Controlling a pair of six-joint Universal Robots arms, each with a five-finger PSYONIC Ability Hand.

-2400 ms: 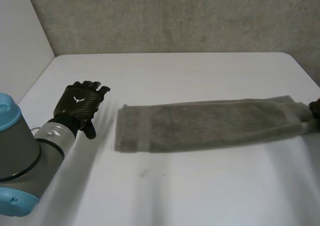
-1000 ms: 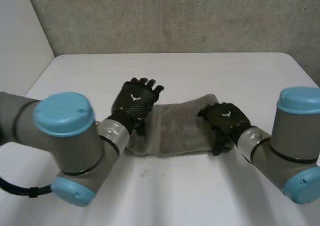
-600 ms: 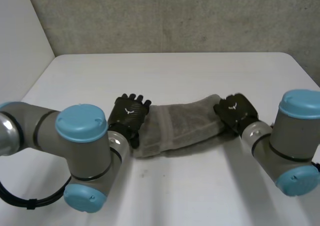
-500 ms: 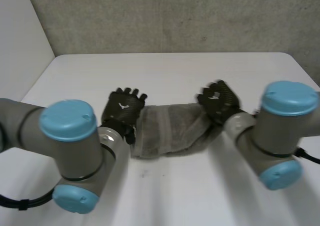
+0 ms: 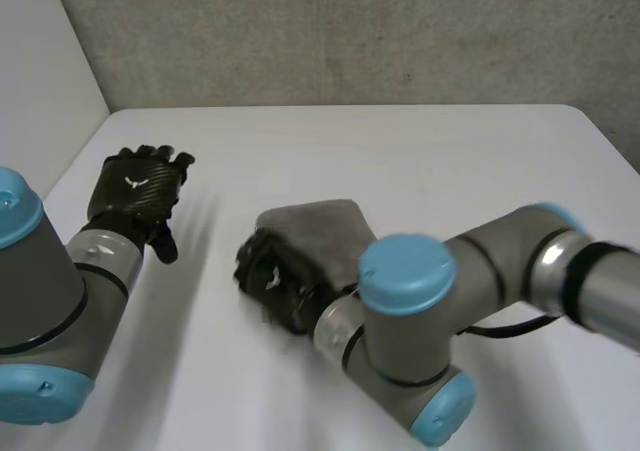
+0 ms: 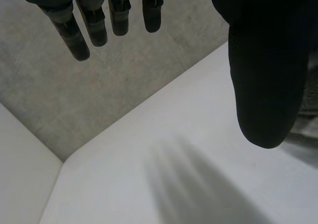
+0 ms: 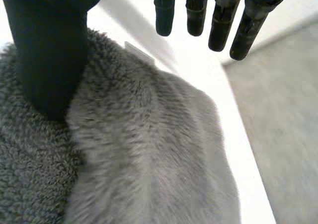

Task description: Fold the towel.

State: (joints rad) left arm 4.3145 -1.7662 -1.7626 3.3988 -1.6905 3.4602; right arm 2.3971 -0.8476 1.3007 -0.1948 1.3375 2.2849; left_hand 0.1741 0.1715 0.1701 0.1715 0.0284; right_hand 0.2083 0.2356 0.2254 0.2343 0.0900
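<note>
Since the towel point(image 5: 312, 231) lies bundled short on the table point(image 5: 430, 161), the right hand point(image 5: 270, 277) sits at its near-left end, fingers straight and thumb on the pile, probably flattening the fold. The left hand point(image 5: 136, 187) hangs spread and empty, well left of the towel.

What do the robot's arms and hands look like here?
The left arm and right arm are thick grey tubes with rounded light-blue caps at the joints. The left hand and right hand are black, each with a woven-looking back carrying a small white emblem.
</note>
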